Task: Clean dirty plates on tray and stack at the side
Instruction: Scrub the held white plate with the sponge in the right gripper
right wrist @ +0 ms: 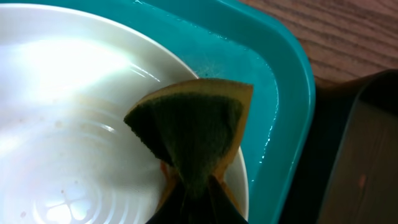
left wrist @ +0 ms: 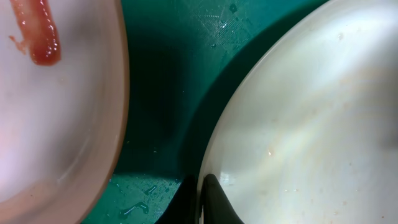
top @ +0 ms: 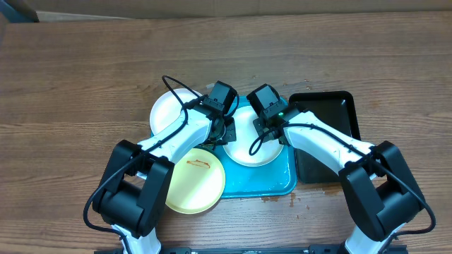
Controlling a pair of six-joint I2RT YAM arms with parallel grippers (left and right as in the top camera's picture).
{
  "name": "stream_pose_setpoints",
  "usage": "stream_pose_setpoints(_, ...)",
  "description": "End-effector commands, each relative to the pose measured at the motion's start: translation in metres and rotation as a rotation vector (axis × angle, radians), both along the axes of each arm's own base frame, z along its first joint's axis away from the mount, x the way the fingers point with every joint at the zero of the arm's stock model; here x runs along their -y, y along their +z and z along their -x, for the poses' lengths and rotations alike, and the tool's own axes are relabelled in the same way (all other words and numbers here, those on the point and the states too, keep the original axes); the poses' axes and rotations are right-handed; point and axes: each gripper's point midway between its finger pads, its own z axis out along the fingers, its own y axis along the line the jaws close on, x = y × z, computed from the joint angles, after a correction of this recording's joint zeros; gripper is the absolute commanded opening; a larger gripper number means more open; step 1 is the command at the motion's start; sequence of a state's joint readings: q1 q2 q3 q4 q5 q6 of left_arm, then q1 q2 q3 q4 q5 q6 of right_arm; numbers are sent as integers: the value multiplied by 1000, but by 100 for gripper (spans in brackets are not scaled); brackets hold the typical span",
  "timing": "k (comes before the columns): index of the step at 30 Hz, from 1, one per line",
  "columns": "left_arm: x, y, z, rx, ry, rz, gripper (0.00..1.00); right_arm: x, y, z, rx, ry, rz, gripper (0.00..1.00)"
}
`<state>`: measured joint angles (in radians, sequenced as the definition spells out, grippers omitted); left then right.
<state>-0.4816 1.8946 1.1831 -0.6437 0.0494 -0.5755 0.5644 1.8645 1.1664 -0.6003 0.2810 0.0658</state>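
Observation:
A white plate lies on the turquoise tray. My left gripper is shut on that plate's left rim; in the left wrist view the fingers pinch the edge of the plate over the wet tray. My right gripper is shut on a sponge, orange with a dark green face, pressed on the plate near its rim. The yellow-green plate with a reddish smear overlaps the tray's front edge and shows in the left wrist view. A second white plate lies on the tray's back left corner.
A narrow black tray stands just right of the turquoise tray and shows in the right wrist view. The tray's rim is close to the sponge. Small drips mark the wooden table by the tray's front right corner.

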Motion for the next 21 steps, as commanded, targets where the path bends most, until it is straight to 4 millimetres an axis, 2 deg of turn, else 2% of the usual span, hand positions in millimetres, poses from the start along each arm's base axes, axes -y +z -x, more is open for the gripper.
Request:
stream_pose_setpoints(1, -9, -10, 4, -28, -7, -42, 4, 13, -15, 10, -20, -51, 8, 8)
stream_pose_setpoints(2, -10, -10, 4, -27, -7, -43, 4, 17, -22, 14, -36, -56, 5, 4)
stream_pose_setpoints(7, -9, -10, 4, -28, -7, -42, 4, 19, -34, 26, -109, -54, -55, 4)
stream_pose_setpoints(14, -9, -10, 4, -28, -7, -42, 4, -15, -35, 62, -317, 257, -267, 4)
stream_pose_setpoints(21, -8, -10, 5, -32, -9, -33, 4, -36, -18, 55, -307, 330, -354, 4)
